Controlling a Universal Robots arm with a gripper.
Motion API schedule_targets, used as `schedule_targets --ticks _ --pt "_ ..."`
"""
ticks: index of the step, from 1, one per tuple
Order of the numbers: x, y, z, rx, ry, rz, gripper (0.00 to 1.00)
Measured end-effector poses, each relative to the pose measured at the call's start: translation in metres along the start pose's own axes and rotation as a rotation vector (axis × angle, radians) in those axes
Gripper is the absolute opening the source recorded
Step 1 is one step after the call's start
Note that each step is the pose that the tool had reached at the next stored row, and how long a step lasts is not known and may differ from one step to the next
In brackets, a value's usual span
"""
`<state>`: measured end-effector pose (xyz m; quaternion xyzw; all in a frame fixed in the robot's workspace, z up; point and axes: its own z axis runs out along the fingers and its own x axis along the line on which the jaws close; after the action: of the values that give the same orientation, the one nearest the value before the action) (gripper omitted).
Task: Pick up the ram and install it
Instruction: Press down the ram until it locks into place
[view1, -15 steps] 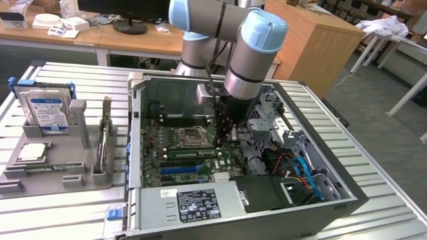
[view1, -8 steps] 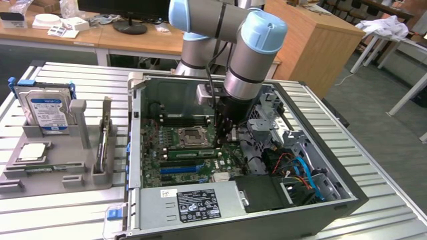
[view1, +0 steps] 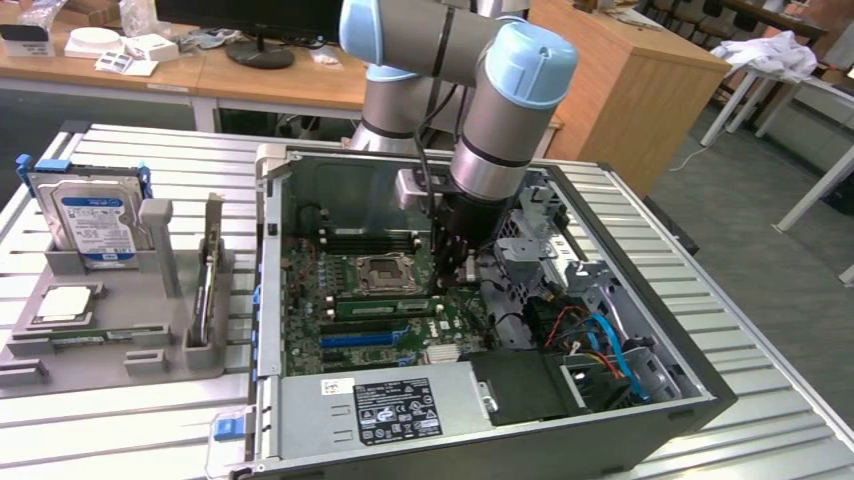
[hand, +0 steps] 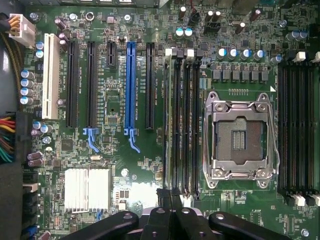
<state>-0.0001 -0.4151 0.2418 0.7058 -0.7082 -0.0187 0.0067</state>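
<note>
The ram (view1: 380, 306) is a long green stick lying along a memory slot just beside the empty processor socket (view1: 380, 270), inside the open computer case. In the wrist view it shows edge-on as a narrow strip (hand: 173, 120) among the black slots next to the socket (hand: 240, 135). My gripper (view1: 454, 272) reaches down into the case over the end of that stick nearer the exterior view's right. Its black fingers (hand: 162, 200) are shut together, with nothing between them. Whether they touch the stick cannot be told.
A grey tray (view1: 94, 360) at the exterior view's left holds a silver hard drive (view1: 94, 215), a small square processor chip (view1: 64, 303) and a thin board standing on edge (view1: 211, 270). Cables (view1: 601, 340) and a power supply (view1: 387, 405) crowd the case's near side.
</note>
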Motion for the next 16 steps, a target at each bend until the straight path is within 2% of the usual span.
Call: schedule_targets --ticks 6,16 --pt "0.0000 -0.0006 0.0000 -0.0001 0.0001 0.000 0.11" --pt "0.0001 -0.0008 0.0057 -0.0001 0.0000 0.000 0.11"
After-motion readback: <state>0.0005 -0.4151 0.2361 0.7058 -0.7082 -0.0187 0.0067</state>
